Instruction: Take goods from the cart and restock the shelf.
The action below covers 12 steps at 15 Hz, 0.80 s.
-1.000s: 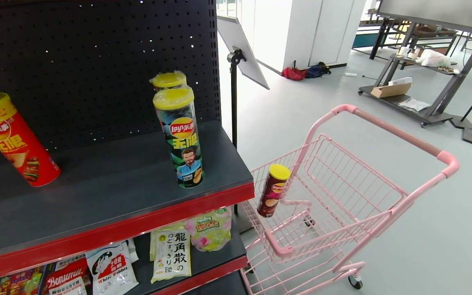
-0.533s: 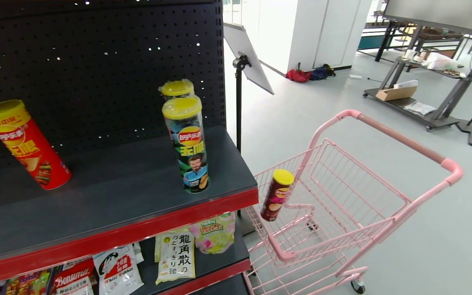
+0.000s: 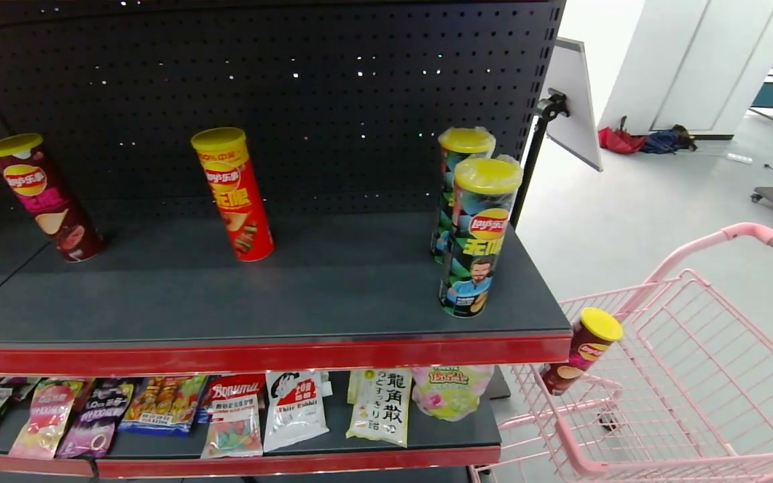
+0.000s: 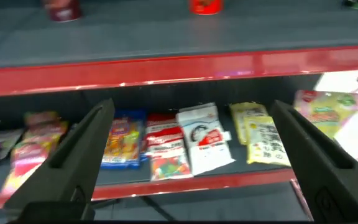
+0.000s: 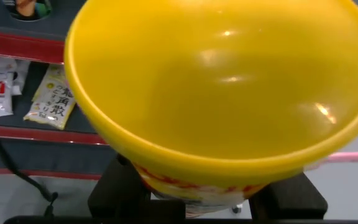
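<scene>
Beside the shelf (image 3: 259, 288) at 4 o'clock, a maroon can (image 3: 581, 349) is leaned in the cart (image 3: 749, 233), left claw (image 4: 191, 106) is held wide open, empty, right claw (image 5: 204, 199) is closed round a yellow-lidded can (image 5: 216, 81).

I counted six cans: one maroon can (image 3: 44, 201), one red can (image 3: 235, 198), front green can (image 3: 482, 248), rear green can (image 3: 459, 157), cart can (image 3: 581, 349), held can (image 5: 216, 81). One cart (image 3: 749, 233).

We've got four chip cans (image 3: 480, 255) on the shelf (image 3: 259, 295), snack bags (image 3: 380, 409) below, one maroon can (image 3: 581, 352) leaning in the pink cart (image 3: 749, 235).
</scene>
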### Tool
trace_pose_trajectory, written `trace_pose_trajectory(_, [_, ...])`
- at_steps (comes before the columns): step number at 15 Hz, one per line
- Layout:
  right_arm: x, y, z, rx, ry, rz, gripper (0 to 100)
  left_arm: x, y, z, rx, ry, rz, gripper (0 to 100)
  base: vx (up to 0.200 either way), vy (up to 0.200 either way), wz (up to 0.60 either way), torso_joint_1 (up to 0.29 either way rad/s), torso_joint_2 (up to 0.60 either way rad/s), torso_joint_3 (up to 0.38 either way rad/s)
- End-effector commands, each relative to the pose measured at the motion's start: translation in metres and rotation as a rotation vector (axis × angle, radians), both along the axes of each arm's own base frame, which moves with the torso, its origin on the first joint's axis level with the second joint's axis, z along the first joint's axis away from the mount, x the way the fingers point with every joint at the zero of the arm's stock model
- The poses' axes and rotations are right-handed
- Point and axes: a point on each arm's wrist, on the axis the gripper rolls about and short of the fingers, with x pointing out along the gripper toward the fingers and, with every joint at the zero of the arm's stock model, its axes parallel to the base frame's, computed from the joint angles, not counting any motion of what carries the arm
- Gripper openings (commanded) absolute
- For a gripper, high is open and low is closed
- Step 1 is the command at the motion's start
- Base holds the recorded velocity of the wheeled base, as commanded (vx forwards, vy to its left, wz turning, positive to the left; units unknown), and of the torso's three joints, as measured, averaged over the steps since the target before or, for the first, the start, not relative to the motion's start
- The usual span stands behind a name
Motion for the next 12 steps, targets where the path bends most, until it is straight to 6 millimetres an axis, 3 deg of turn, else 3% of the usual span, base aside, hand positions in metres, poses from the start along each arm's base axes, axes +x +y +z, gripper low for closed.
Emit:
trace_pose_trajectory(1, [-0.012,-0.002,-0.014,0.004,-0.032,-0.001,0,0.000,0.000,0.000,0.000,0.001,0.000,100,0.000,0.000,0.00,0.000,0.00,0.000])
trace_pose_trajectory(2, [-0.020,-0.003,-0.024,0.012,-0.056,0.001,0,0.000,0.000,0.000,0.002,-0.001,0.000,100,0.000,0.000,0.00,0.000,0.00,0.000])
trace_pose_trajectory(6, [-0.039,-0.006,-0.060,0.028,-0.132,0.003,0,0.000,0.000,0.000,0.003,-0.001,0.000,100,0.000,0.200,0.00,0.000,0.00,0.001])
trace_pose_trajectory(12, [-0.041,-0.005,-0.061,0.064,-0.165,0.039,0,0.000,0.000,0.000,0.003,0.001,0.000,100,0.000,0.200,0.00,0.002,0.01,0.003])
